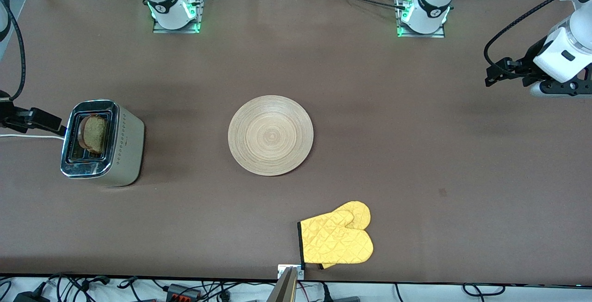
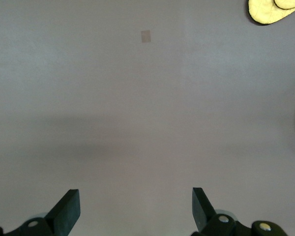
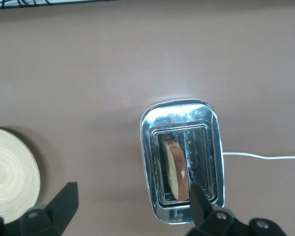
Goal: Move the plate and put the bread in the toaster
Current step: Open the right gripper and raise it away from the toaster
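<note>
Brown bread [image 1: 95, 134] stands in one slot of your toaster [image 1: 102, 143] at the right arm's end of the table [image 1: 416, 154], its top edge poking above the chrome; the other slot is empty. The plate [image 1: 270, 135] lies bare at mid-table, well apart from the toaster, with a yellow mitt [image 1: 337, 239] nearer the camera. The task isn't done yet; the bread is still in the toaster. Your right gripper [image 3: 130, 204] hovers over the toaster, fingers spread and holding nothing. Your left gripper [image 2: 135, 209] hangs over bare table at the left arm's end, fingers likewise apart and empty.
</note>
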Controlling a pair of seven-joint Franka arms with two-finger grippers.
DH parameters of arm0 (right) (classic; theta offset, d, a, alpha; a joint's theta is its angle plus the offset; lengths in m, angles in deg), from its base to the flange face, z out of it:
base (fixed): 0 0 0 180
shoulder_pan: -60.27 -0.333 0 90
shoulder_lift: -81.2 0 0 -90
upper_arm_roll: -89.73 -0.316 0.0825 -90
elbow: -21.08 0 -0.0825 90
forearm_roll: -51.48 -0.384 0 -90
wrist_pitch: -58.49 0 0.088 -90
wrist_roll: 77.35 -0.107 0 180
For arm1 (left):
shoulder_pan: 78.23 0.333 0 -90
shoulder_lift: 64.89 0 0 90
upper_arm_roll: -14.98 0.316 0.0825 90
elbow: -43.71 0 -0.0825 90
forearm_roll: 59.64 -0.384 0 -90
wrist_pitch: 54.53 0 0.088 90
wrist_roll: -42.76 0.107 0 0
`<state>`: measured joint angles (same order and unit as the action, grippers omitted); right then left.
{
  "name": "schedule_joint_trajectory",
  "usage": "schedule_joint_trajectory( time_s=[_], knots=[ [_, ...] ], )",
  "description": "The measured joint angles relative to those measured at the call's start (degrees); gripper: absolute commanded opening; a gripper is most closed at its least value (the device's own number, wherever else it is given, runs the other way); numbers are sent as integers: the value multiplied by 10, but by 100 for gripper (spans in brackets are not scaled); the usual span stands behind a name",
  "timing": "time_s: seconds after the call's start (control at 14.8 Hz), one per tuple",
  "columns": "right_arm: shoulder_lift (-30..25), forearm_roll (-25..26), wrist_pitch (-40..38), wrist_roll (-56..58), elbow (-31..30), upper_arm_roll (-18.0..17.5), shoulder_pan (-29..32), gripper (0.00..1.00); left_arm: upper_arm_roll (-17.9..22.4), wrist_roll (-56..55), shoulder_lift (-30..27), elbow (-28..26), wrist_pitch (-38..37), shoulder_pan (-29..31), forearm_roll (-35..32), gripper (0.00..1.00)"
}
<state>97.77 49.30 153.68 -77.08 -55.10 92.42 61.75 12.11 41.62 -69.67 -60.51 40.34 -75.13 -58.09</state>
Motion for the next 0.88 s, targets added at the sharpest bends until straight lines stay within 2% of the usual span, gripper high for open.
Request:
schedule_joint_trajectory(
  time_s=[0.27,0.68,0.88],
  knots=[
    [-29,8,0,0,-37,-8,0,100,1,0,2,0,0,1,0,100],
    [-137,9,33,4,-204,-8,0,100,1,0,3,0,0,5,0,100],
    [-177,10,23,8,-245,-8,0,100,1,0,5,0,0,6,0,100]
  ],
)
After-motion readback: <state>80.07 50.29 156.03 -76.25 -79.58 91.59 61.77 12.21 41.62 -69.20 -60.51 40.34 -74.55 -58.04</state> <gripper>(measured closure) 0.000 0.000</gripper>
